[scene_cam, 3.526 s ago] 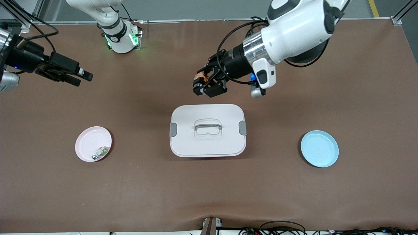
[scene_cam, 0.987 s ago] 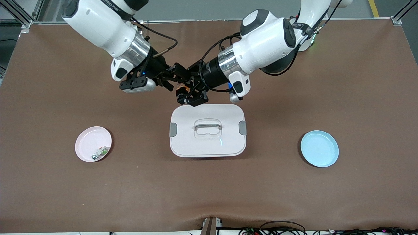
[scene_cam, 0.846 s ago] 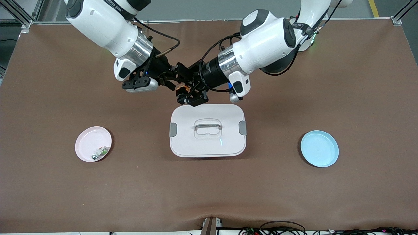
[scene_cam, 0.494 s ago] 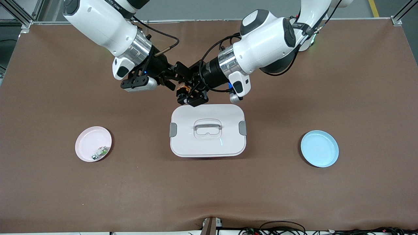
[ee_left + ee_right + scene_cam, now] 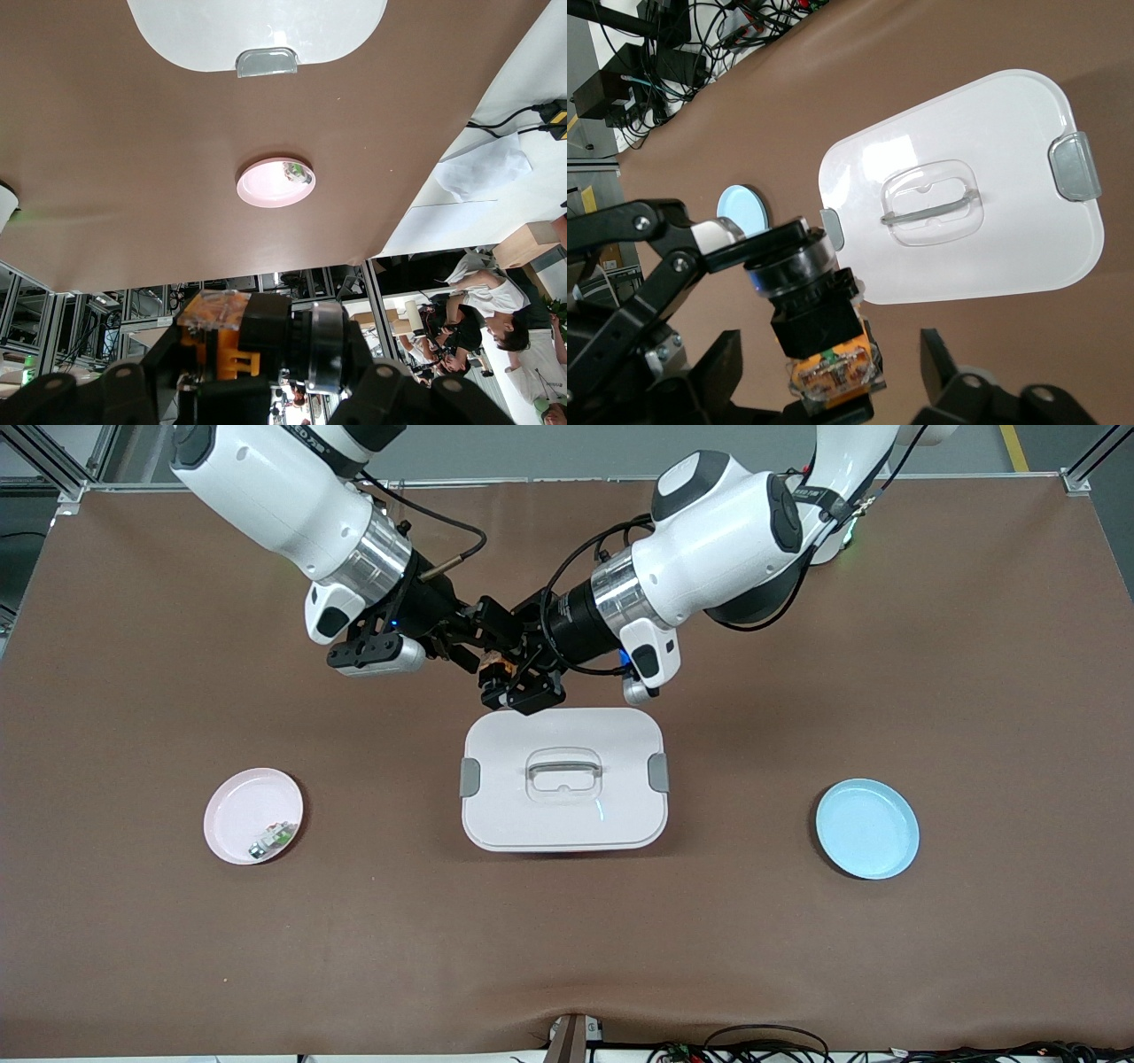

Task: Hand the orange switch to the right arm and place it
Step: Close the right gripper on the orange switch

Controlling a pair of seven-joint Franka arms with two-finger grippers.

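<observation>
Switch point(image 5: 497, 666) of blocky black and orange plastic hangs high in the air beyond the lidded white container's point(image 5: 563, 779) edge farthest from the front camera, clenched in the left pincer point(image 5: 514, 679). The right pincer point(image 5: 477, 642) flanks it with fingers point(image 5: 719, 363) spread, not yet touching. Both arms slant down from their bases and meet wrist to wrist over the desk point(image 5: 797, 974), a matte brown sheet. A glossy pink plate point(image 5: 253, 816) holding a small green-and-white part point(image 5: 275, 838) lies toward the right arm's end, a smooth blue plate point(image 5: 867, 829) toward the left arm's.
</observation>
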